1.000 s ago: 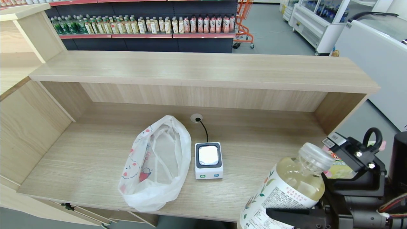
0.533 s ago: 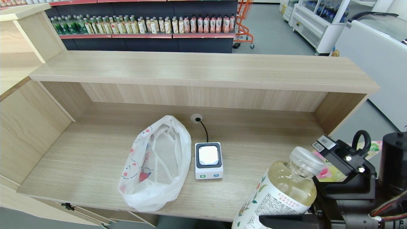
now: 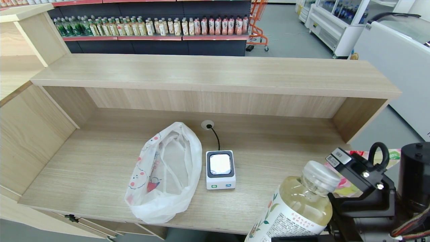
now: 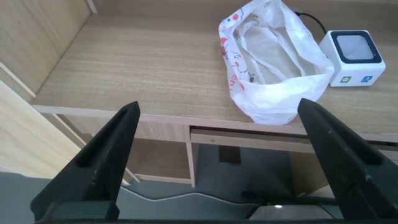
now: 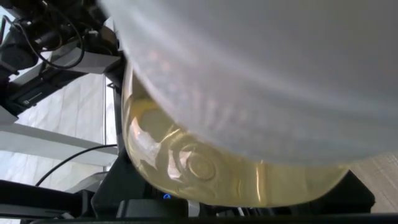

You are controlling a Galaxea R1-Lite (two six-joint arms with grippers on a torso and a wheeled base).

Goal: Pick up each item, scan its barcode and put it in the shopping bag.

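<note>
R claw (image 3: 322, 235) clamped round the bottle (image 3: 299, 205), held tilted off the counter's (image 3: 268, 141) front-right corner, prob. to swing its label over the scanner (image 3: 220, 169) mid-counter. Open bag (image 3: 164, 171) waits just beside that. L claw (image 4: 217, 162) spread wide, empty, off the front edge.

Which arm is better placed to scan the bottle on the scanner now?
Right. The right gripper holds the bottle above the counter's front right edge; the scanner stands to its left. The left gripper is open and empty, in front of the counter.
</note>
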